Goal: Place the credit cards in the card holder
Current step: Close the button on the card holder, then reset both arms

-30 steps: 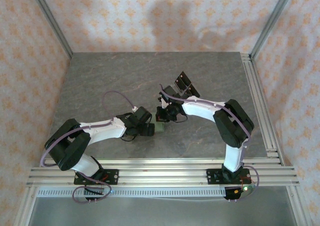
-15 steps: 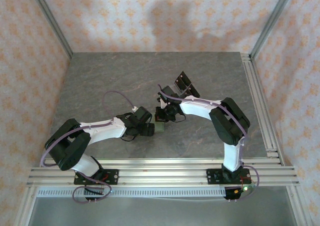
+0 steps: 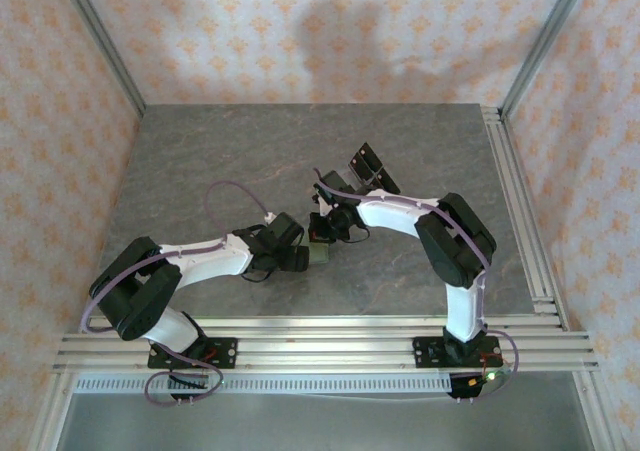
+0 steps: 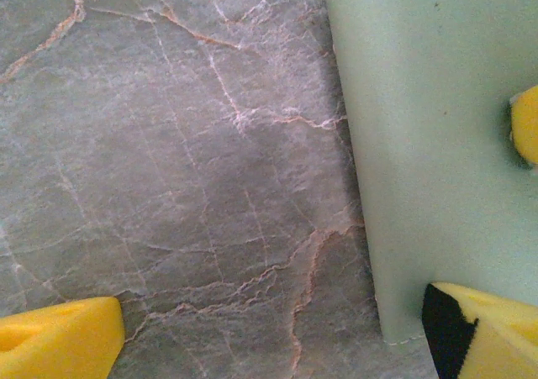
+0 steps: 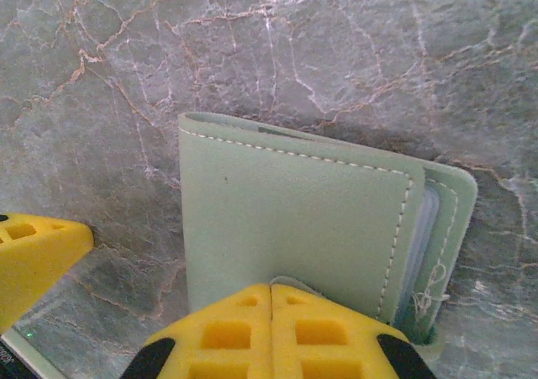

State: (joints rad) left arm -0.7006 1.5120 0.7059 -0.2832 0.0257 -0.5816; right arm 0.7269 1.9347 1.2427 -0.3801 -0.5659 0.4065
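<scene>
The card holder [image 5: 286, 219] is a sage green wallet lying folded on the marble table, seen also in the top view [image 3: 320, 254] and the left wrist view [image 4: 420, 135]. My right gripper [image 5: 271, 312] is shut, its tips over the middle of the wallet's cover by the little tab [image 5: 294, 284]. I cannot tell whether the tab is pinched. My left gripper [image 4: 269, 333] is open, with one fingertip [image 4: 483, 328] over the wallet's corner and the other on bare table. Pale layered edges [image 5: 427, 219] show between the covers. I cannot tell whether they are credit cards.
A clear stand with black panels [image 3: 372, 165] stands just behind the right gripper [image 3: 325, 233]. The left gripper [image 3: 295, 259] sits against the wallet's left side. Aluminium rails [image 3: 520, 201] run along the table's right and near edges.
The right arm's elbow has swung slightly to the left. Both grippers and the wallet stay where they were.
</scene>
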